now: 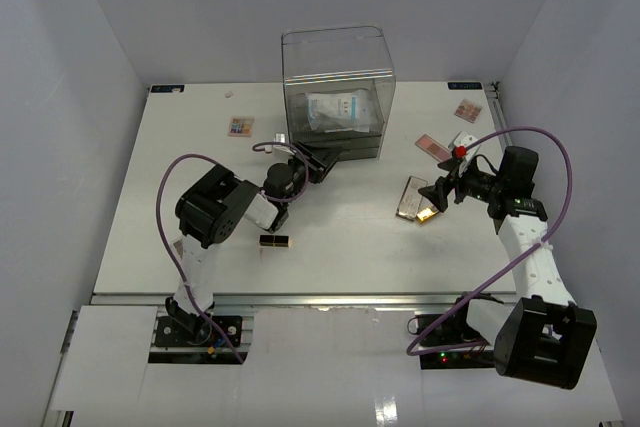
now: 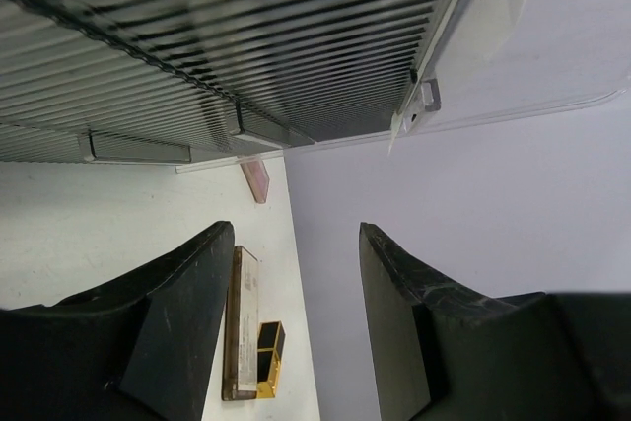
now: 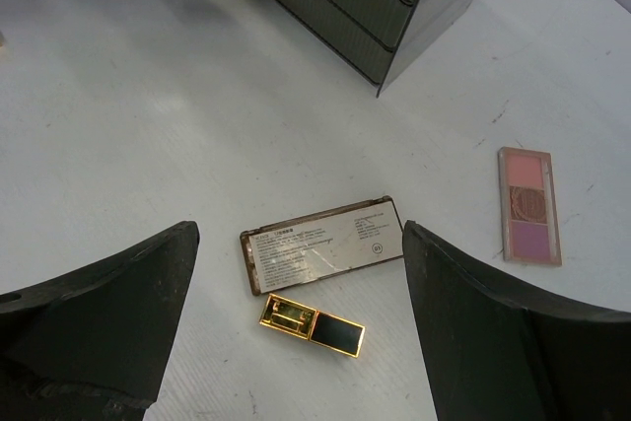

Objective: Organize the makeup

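The right gripper (image 3: 298, 232) hangs over the white table (image 3: 148, 115) with its jaws wide apart and gripping nothing. Below the gap between them lies a flat brown palette case (image 3: 320, 244), label side up, with a small gold-and-black case (image 3: 312, 326) just beside it on the wrist side, and a pink palette (image 3: 529, 204) lies outside the jaw on that view's right. The left gripper (image 2: 294, 234) also has its jaws apart and empty, close to the ribbed drawer fronts of the clear acrylic drawer box (image 2: 246, 46); a pale-blue sachet packet (image 1: 335, 109) sits inside that box beyond those jaws, and a black-and-gold lipstick tube (image 1: 275, 240) lies on the table nearer its front edge.
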Available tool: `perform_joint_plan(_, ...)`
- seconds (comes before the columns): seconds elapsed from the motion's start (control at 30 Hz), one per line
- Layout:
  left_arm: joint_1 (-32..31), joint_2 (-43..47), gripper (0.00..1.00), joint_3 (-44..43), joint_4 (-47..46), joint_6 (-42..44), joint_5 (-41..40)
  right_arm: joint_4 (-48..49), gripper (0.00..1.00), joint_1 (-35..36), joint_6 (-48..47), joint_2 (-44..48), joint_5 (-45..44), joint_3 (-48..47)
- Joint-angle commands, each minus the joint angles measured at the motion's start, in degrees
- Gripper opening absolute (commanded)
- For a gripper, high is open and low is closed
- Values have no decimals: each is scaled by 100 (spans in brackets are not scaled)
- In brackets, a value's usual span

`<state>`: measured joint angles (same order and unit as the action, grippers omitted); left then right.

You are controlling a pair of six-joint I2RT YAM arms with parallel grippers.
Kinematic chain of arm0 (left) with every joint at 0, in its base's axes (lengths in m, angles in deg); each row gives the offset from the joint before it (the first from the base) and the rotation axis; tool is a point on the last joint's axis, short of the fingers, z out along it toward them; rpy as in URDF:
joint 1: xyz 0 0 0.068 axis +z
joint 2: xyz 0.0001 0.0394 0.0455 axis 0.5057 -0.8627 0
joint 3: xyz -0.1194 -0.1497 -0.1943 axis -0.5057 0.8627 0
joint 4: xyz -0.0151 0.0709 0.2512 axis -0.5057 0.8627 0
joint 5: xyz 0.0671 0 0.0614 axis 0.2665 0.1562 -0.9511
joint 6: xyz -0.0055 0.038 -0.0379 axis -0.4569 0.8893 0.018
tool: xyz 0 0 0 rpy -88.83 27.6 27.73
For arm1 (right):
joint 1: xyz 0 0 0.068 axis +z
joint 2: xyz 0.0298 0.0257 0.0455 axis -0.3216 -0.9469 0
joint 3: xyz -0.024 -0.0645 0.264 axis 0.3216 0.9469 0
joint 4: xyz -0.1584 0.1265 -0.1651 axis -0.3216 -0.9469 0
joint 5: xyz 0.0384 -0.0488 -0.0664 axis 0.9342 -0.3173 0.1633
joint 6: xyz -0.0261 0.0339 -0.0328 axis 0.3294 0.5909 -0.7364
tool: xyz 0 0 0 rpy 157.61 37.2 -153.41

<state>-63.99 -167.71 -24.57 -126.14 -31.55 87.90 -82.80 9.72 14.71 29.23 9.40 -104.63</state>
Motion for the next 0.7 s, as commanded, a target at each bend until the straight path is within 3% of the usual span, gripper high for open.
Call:
perform_joint_plan(0.0,-14,319,62,-69,99,-44,-347,141,90,-28,-48,121,22,74)
perform_joint_plan(0.6,-14,-302,31,-739,314,-385,-743,202,90,-30,-74,198,39,144)
perform_joint_plan(0.67,-14,-305,32,-728,344,-397,-757,204,90,-37,-74,201,39,144)
